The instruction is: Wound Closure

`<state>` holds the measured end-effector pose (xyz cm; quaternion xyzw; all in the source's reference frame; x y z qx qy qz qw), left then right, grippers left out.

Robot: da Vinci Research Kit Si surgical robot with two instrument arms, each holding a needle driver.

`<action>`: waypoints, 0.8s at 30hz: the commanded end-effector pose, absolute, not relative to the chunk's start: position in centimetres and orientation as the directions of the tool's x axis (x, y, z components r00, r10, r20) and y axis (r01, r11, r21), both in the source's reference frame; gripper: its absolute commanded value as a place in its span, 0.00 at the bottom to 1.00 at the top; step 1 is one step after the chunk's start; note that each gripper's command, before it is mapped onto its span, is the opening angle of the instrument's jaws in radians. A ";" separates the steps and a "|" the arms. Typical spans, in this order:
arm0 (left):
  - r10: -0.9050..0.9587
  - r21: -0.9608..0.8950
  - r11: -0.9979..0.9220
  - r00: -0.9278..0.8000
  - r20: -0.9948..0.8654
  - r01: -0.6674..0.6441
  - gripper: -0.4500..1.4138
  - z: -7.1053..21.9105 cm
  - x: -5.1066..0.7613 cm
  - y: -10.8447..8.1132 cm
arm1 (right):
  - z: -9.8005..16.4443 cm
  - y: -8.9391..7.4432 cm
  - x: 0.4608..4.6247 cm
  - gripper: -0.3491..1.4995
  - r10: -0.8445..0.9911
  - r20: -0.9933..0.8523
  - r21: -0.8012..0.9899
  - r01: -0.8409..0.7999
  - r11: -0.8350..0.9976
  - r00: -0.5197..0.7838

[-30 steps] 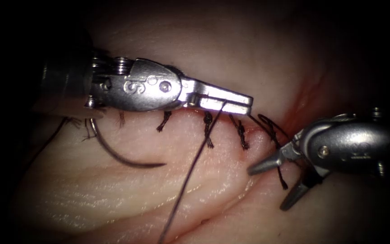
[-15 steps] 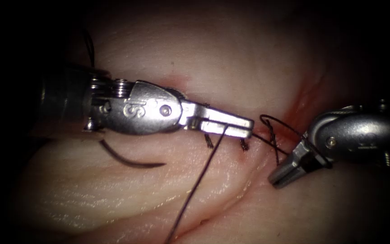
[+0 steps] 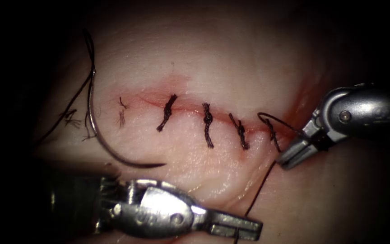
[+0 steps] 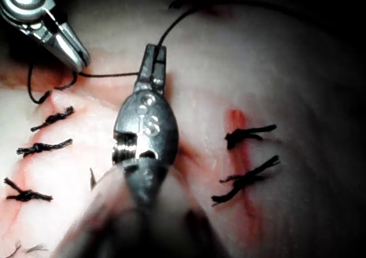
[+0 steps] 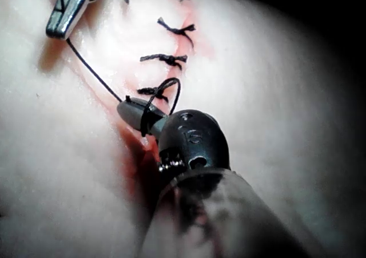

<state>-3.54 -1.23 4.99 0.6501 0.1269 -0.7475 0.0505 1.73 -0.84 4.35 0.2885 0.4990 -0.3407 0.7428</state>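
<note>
The curved needle [image 3: 134, 164] lies free on the tissue [image 3: 231, 54] by the left end of the cut, held by neither tool, its tip resting on the surface. Several dark stitches [image 3: 207, 124] cross the cut. My left tool [image 3: 249, 228] sits low in front of the cut, jaws shut on the thread [image 3: 260, 187]. That thread runs up to my right tool [image 3: 290, 158] at the cut's right end, jaws shut on it, with a loop [image 3: 271, 118] beside them. The left jaws [image 4: 153, 63] pinch the thread [image 4: 108, 74] in the left wrist view. In the right wrist view the loop [image 5: 163, 95] circles the right jaws [image 5: 134, 114].
Red fluid [image 3: 296, 110] stains the tissue along the cut and at its right end. Short cut thread ends [image 3: 71, 118] lie left of the needle. A fold of tissue [image 3: 213, 190] rises between the left tool and the stitches.
The left tool has swung from over the stitches down to the front, taking the thread with it. The right jaws closed and moved slightly up toward the last stitch.
</note>
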 end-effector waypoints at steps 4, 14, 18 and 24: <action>0.101 -0.136 -0.954 -0.140 -0.985 0.268 0.00 4.9 -3.72 -1.5 | 4.5 -0.6 1.76 0.00 -0.150 -0.952 0.114 0.763 0.636 0.267; 0.117 -0.138 -0.920 -0.078 -0.990 0.366 0.00 3.9 -4.03 -2.2 | 4.7 -0.2 1.83 0.00 -0.081 -0.943 0.179 0.695 0.697 0.323; 0.115 -0.131 -0.907 -0.062 -0.991 0.399 0.00 3.7 -4.11 -2.5 | 4.8 -0.2 1.88 0.00 -0.078 -0.940 0.180 0.679 0.711 0.331; 0.132 -0.137 -0.875 -0.043 -0.990 0.465 0.00 3.5 -4.18 -2.9 | 4.8 -0.2 1.93 0.00 -0.078 -0.937 0.180 0.663 0.726 0.340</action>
